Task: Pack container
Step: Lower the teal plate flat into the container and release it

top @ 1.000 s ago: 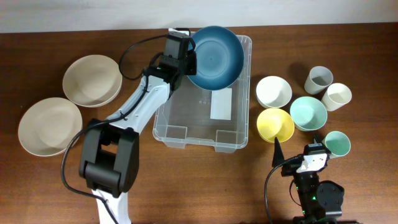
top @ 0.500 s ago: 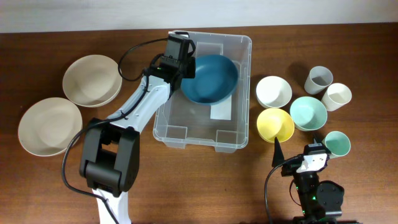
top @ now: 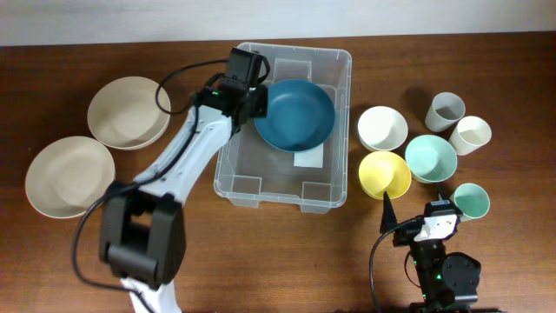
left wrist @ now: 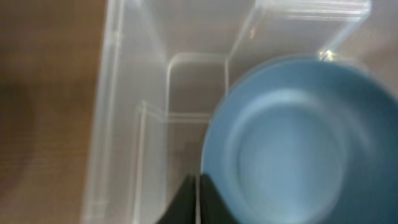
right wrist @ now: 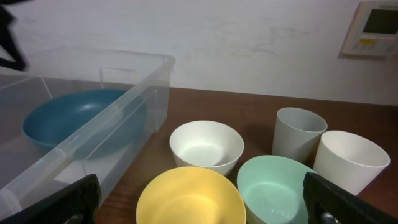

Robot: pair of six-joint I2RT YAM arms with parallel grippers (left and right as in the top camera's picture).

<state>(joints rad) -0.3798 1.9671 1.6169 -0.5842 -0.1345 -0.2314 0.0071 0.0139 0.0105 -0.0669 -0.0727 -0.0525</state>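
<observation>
Overhead, the container (top: pixel 278 198) sits at 12 o'clock on the table. The left gripper (top: pixel 258 98) pinches the blue bowl (top: pixel 300 117) at its 9 o'clock rim, jaws nearly closed, with the bowl low inside. Packing looks barely begun: beige bowls (top: pixel 129 111) at 9 o'clock, and small bowls (top: pixel 383 128) and cups (top: pixel 450 110) at 3 o'clock, lie outside.

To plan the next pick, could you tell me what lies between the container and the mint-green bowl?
In the overhead view, a white bowl and a yellow bowl sit side by side in that stretch.
</observation>
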